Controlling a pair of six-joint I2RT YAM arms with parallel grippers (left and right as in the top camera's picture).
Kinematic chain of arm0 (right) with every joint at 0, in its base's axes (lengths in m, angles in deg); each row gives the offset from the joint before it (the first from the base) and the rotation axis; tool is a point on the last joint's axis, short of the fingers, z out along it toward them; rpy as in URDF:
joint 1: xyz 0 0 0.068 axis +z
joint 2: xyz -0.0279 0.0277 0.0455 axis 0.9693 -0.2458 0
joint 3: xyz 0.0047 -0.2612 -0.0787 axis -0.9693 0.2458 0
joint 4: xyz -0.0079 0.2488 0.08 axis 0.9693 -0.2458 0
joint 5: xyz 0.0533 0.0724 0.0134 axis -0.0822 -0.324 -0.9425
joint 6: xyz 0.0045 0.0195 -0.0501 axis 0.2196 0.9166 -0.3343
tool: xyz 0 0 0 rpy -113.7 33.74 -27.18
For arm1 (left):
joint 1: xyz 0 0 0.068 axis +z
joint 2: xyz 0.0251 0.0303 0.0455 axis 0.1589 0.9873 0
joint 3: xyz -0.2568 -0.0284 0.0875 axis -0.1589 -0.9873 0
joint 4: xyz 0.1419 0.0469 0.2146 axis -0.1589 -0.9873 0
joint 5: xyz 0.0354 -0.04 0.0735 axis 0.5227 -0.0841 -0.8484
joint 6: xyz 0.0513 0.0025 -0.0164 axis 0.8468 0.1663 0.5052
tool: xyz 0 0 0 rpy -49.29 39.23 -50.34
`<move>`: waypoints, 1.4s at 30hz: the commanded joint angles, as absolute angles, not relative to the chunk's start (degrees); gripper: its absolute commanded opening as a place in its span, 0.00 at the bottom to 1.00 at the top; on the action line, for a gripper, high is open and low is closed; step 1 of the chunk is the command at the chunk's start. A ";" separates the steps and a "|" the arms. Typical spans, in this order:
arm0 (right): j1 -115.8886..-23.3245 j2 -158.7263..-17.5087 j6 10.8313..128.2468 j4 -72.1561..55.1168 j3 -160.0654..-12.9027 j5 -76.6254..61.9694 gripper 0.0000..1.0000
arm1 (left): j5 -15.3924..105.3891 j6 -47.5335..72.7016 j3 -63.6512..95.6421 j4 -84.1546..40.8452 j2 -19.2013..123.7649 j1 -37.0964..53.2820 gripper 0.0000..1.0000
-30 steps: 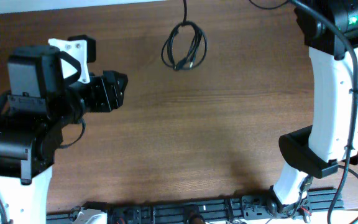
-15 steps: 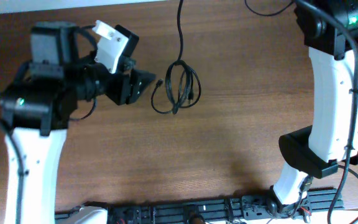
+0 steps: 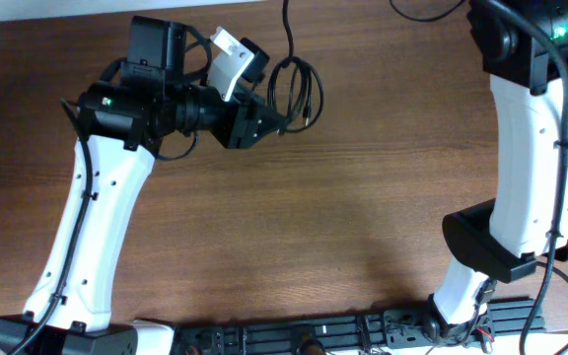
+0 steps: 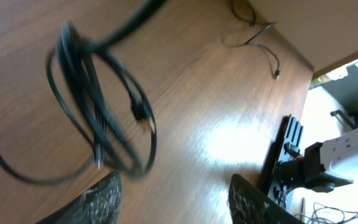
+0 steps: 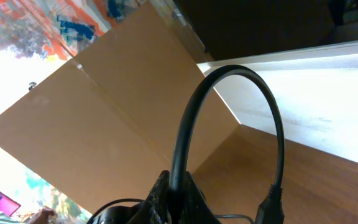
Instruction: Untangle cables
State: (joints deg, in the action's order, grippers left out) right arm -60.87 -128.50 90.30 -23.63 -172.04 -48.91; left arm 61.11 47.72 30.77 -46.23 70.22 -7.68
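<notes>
Approach stage: left gripper (image 4: pixel 176 199) poised at cables (image 3: pixel 296 89), fingers apart, holding nothing.
Next move calls for pinching one strand; right gripper (image 5: pixel 169 202) closed, contents unclear.

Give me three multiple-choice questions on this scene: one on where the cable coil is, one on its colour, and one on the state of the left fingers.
1. Where is the coil?
A) at the table's far side, by the left fingers
B) at the near edge
C) under the right arm's base

2. What colour is it?
A) white
B) black
C) red

3. The left fingers are:
A) shut on the coil
B) open, gripping nothing
C) out of view

Answers:
1 A: the overhead view shows the coil at the far side, just past the fingers.
2 B: every strand is black.
3 B: the wrist view shows both fingers apart, with the coil beyond them.
</notes>
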 commanded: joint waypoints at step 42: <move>-86.49 -126.90 93.67 -18.58 -173.03 -57.89 0.04 | 42.38 45.23 29.55 -50.19 71.96 -4.86 0.00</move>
State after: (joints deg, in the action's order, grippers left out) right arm -81.53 -128.50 93.38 -19.00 -172.04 -55.56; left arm 45.20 45.77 30.05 -49.88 71.94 -7.35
